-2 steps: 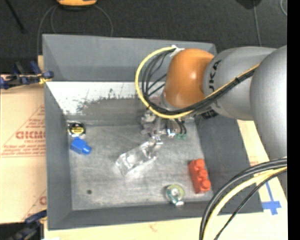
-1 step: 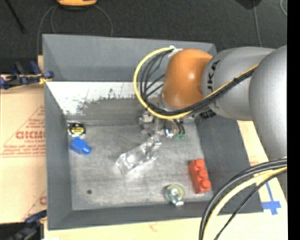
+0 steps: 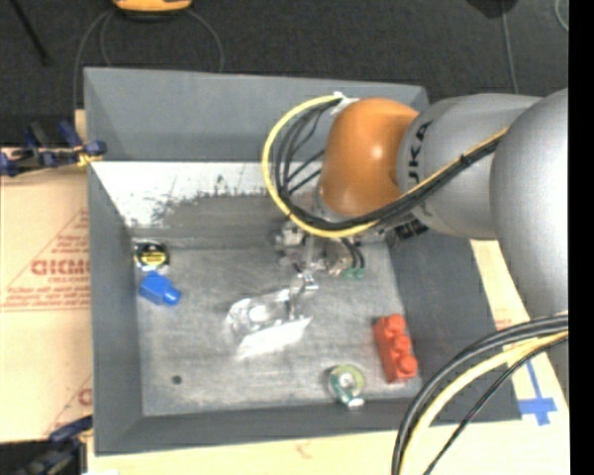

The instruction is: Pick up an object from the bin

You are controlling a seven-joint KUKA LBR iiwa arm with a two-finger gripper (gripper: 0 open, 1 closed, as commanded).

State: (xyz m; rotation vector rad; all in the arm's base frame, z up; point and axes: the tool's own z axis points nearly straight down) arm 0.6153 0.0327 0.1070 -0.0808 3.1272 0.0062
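One clear crumpled plastic piece (image 3: pixel 265 325) lies mid-bin beside my gripper (image 3: pixel 299 288), whose spread I cannot tell; I should straddle its narrowest part.

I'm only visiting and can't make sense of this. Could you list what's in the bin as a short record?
bin: grey metal
end effector: mid-bin, over the far right end of the clear plastic piece; contact unclear
clear plastic piece: middle of the floor
blue block: left side
yellow-and-black round thing: just behind the blue block
red brick: right side
round green-and-silver thing: near the front wall
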